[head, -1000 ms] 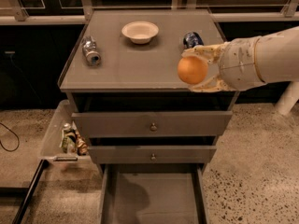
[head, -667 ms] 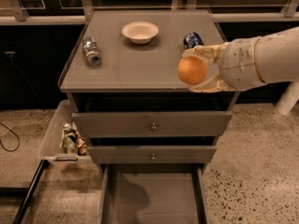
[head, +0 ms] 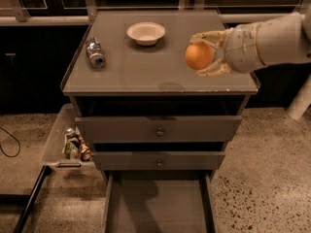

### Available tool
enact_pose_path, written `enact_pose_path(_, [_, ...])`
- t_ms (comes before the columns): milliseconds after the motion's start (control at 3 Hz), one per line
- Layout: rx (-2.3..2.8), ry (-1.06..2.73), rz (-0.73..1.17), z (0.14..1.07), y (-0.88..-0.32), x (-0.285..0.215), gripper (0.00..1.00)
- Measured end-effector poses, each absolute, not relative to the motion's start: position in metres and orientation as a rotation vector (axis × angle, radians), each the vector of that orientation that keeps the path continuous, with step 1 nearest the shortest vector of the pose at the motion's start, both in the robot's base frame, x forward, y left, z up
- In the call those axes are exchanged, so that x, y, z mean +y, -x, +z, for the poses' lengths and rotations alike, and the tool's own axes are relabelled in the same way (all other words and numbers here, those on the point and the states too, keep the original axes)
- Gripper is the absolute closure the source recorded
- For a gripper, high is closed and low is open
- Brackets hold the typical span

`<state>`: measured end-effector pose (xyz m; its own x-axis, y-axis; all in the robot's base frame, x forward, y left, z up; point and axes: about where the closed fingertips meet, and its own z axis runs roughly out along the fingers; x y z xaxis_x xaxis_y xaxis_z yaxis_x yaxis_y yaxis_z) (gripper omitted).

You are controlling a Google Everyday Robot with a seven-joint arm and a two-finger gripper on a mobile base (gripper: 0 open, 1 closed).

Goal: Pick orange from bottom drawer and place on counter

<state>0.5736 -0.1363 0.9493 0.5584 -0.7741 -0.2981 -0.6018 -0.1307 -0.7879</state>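
Observation:
My gripper reaches in from the right and is shut on the orange, a small round orange fruit. It holds the orange in the air above the right part of the counter, the flat grey-brown cabinet top. A faint shadow lies on the counter below the fruit. The bottom drawer stands pulled open at the foot of the cabinet, its bare floor showing.
A white bowl sits at the back middle of the counter. A metal can lies on its side at the left. Two knobbed drawers are shut. A clear bin with small items stands left of the cabinet.
The gripper with the orange has moved further over the counter. It now hides the second can at the counter's right back.

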Motion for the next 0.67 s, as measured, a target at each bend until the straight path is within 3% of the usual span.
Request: enact_pose_path(667, [1.235, 1.767, -0.115, 0.946, -0.674, -0.142, 1.0])
